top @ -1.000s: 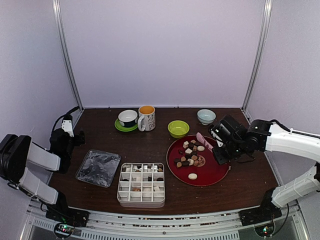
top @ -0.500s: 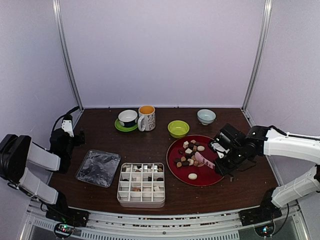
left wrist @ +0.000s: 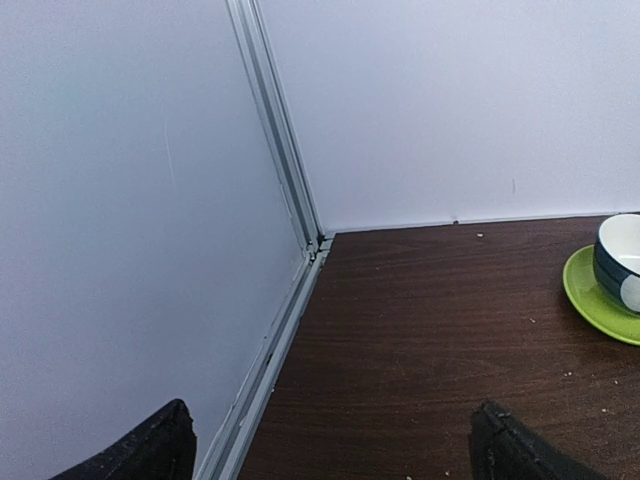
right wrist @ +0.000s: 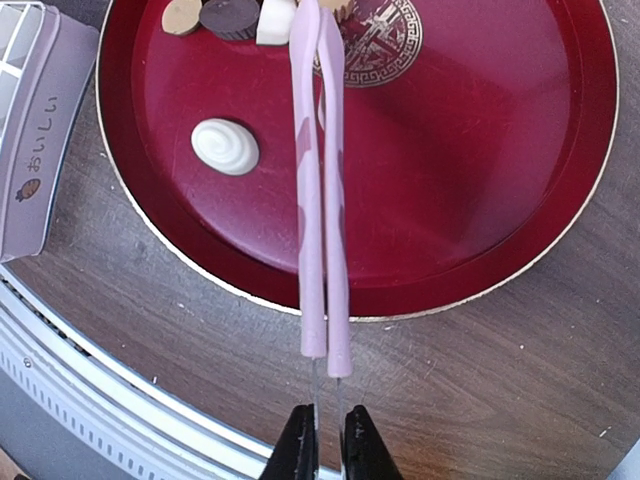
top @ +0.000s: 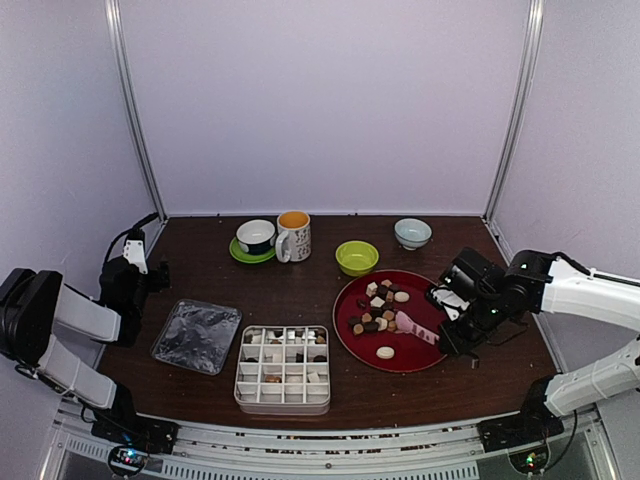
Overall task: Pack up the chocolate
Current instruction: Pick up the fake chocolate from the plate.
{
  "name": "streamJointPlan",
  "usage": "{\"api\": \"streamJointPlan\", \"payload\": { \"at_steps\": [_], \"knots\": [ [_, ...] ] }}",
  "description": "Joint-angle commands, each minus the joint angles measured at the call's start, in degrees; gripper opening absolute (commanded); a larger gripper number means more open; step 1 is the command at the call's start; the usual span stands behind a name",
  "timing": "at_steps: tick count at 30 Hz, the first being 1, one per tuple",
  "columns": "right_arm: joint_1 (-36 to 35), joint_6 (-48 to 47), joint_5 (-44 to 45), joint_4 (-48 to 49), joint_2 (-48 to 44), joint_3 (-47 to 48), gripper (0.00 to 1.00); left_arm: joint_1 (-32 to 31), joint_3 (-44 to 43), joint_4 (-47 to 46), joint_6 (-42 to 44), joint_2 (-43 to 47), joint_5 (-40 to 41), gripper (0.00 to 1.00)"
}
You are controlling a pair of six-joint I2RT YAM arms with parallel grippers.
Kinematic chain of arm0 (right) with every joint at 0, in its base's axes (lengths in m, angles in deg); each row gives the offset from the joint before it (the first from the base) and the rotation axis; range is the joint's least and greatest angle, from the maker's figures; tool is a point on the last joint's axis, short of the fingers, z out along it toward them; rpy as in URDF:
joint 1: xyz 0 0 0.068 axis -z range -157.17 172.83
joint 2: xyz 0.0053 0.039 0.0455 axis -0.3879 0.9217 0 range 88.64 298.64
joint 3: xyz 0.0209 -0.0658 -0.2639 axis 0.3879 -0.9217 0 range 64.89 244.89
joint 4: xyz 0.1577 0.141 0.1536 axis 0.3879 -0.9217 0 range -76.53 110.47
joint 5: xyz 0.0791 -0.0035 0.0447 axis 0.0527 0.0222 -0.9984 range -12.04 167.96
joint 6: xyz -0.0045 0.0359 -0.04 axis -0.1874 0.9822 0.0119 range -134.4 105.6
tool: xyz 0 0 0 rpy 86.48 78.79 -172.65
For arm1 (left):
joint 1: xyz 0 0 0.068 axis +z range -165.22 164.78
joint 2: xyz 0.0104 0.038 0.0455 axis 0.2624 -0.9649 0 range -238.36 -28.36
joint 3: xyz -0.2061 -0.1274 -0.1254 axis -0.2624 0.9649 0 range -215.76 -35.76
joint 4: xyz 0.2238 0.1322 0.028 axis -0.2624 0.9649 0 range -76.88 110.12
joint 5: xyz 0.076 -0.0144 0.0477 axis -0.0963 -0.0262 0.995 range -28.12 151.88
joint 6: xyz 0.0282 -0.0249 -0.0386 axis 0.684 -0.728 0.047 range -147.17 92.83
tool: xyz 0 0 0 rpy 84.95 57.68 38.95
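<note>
Chocolate pieces (top: pixel 378 305) in dark brown, tan and cream lie in a heap on the red plate (top: pixel 430 350); one white swirl piece (top: pixel 385 352) lies apart near its front. In the right wrist view the swirl piece (right wrist: pixel 225 146) is left of the pink tongs (right wrist: pixel 322 200), and more chocolate (right wrist: pixel 228 14) sits at the tong tips. My right gripper (right wrist: pixel 330 445) is shut on the tongs' thin handle end, over the table at the plate's right rim (top: pixel 452 322). The tong arms are nearly closed. The divided white box (top: pixel 284 368) holds several pieces. My left gripper (left wrist: pixel 335 445) is open and empty by the left wall.
A clear plastic lid (top: pixel 196 335) lies left of the box. At the back stand a cup on a green saucer (top: pixel 256 238), a mug (top: pixel 293 236), a green bowl (top: pixel 357 257) and a pale bowl (top: pixel 412 233). The box corner (right wrist: pixel 30 140) shows beside the plate.
My right arm swung the tongs from the plate's far right rim down toward the near right side; the tong tips now rest by the chocolate heap. The left arm has not moved.
</note>
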Motion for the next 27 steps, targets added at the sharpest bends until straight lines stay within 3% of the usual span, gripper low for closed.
{"api": "streamJointPlan", "payload": {
  "at_steps": [1,21,27],
  "knots": [
    [0.0,-0.4,-1.6,-2.3,-1.4,0.7,0.12,0.5,-0.9,-2.1,0.6,-0.3,-0.4,0.98],
    [0.1,-1.0,-4.2,-3.1,0.0,1.3,0.22,0.4,-0.8,-2.1,0.6,-0.3,-0.4,0.98],
    [0.1,-0.9,-6.0,-4.1,1.3,1.2,0.2,0.4,-0.8,-2.1,0.5,-0.3,-0.4,0.98]
  ]
}}
